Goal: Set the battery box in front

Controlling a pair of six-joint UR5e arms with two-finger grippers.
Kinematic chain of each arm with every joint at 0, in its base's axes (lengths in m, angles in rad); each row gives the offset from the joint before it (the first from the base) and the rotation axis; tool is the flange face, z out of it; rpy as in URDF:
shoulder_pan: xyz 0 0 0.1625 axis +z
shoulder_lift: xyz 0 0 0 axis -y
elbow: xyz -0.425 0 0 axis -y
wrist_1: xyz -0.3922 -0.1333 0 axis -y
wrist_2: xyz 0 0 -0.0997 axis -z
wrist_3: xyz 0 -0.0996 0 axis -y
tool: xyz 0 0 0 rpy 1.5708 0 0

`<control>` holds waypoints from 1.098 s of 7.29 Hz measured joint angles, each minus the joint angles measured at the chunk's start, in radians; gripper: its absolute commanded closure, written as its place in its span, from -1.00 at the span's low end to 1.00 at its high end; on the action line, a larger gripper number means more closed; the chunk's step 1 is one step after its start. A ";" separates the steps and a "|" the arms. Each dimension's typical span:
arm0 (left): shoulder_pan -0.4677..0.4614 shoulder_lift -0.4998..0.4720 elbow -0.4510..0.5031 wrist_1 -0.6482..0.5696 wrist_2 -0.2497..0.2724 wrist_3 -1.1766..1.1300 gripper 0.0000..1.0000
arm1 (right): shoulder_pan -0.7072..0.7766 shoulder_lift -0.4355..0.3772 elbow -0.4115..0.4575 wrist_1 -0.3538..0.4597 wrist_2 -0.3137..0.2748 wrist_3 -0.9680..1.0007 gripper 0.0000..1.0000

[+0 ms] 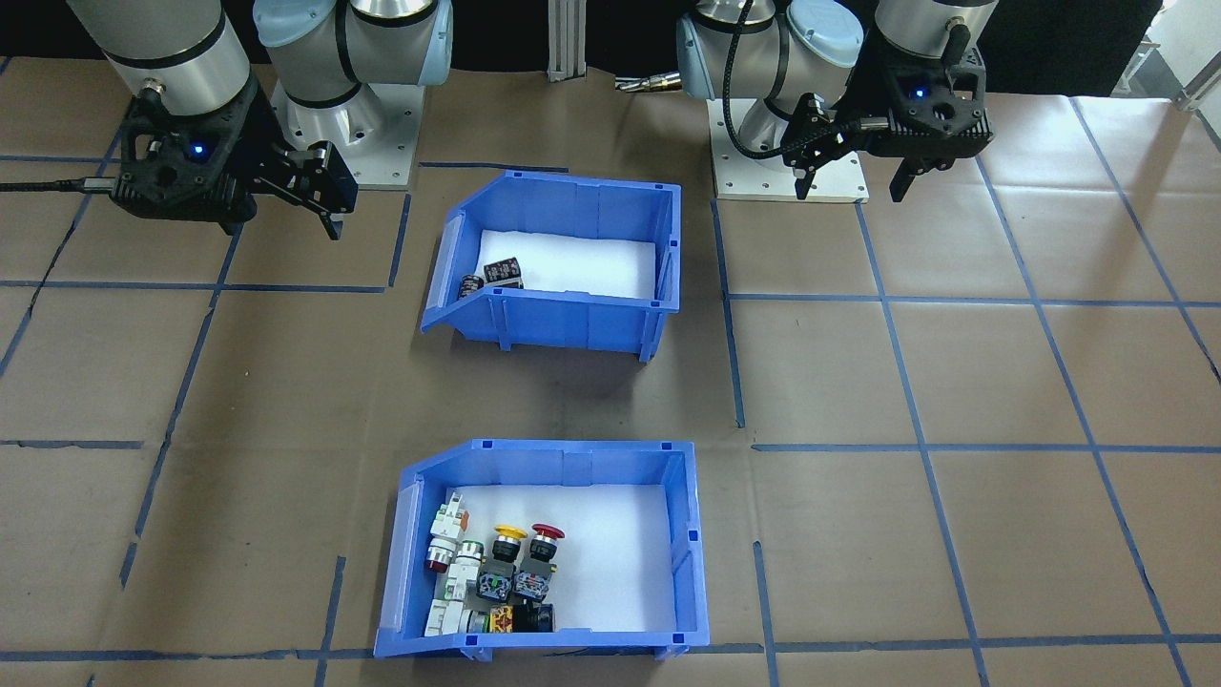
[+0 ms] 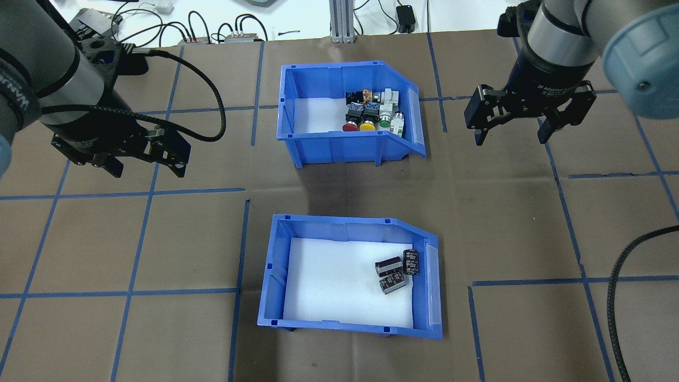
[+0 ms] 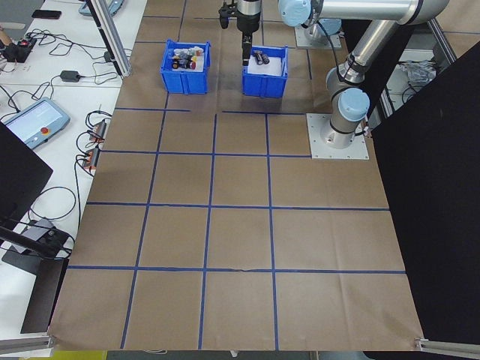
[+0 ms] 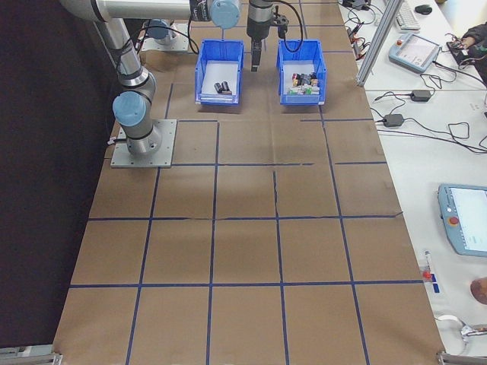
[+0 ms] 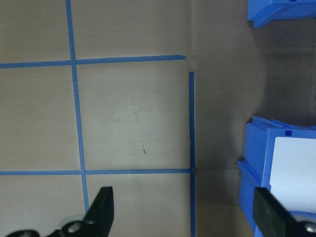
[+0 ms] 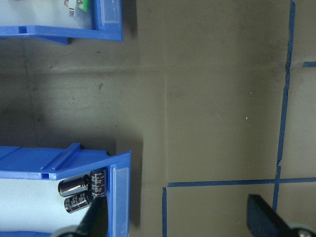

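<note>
My two arms are silver-grey tubes with pale blue joint caps, bolted to white base plates. Each wrist carries a black skeletal camera mount lit by a small blue lamp. The black two-finger left claw (image 2: 142,168) and right claw (image 2: 513,135) trail black braided cables.

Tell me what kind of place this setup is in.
Probably a robotics lab: a table papered brown and gridded with blue tape, side benches with cables and a teach pendant, and two parts bins.
</note>
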 measured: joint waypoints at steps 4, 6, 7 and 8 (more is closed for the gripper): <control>0.000 -0.008 0.000 -0.003 -0.003 -0.001 -1.00 | 0.005 0.002 -0.004 -0.004 -0.002 -0.012 -1.00; 0.000 -0.010 -0.001 0.006 -0.003 -0.029 -1.00 | 0.003 0.007 -0.010 -0.004 -0.001 -0.014 -1.00; 0.000 -0.011 -0.003 0.010 -0.002 -0.056 -1.00 | 0.003 0.012 -0.012 -0.003 0.000 -0.016 -1.00; 0.000 -0.011 -0.011 0.012 -0.003 -0.082 -1.00 | 0.004 0.018 -0.014 -0.003 0.001 -0.029 -1.00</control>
